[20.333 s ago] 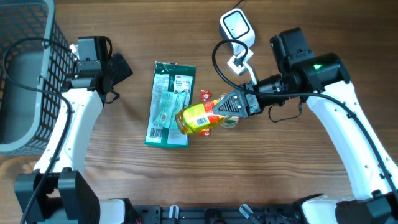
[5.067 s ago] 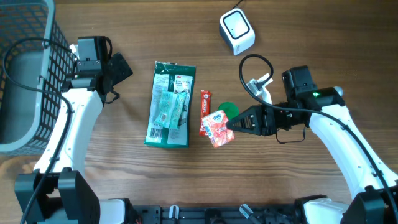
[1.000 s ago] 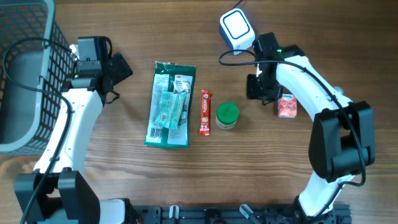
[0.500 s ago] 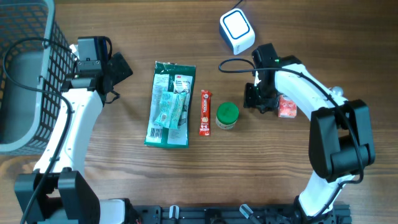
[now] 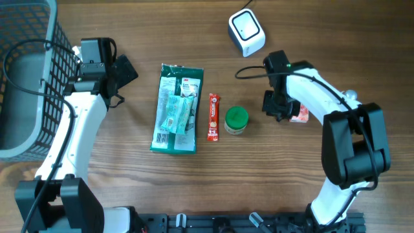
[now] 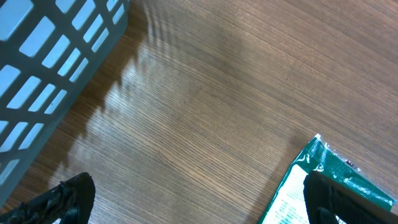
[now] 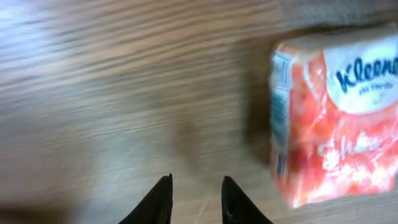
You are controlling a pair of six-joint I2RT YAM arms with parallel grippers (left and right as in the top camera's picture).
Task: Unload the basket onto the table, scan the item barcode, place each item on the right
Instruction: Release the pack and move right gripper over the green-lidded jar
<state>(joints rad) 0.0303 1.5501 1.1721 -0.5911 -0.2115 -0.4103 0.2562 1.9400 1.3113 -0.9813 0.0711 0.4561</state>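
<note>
while the tissue pack (image 7: 336, 118) lies loose below and right of the scanner (image 5: 246, 32), the right gripper (image 7: 194, 186) hangs just beside it, fingers narrowly apart on nothing. left gripper (image 6: 202, 202), far left of the scanner, gapes empty. seemingly between items: next comes a fresh pick, perhaps the green-capped jar (image 5: 236, 119).

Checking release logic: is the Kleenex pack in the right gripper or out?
Out. The Kleenex pack lies on the table beside the right gripper; only bare wood shows between its fingertips.
</note>
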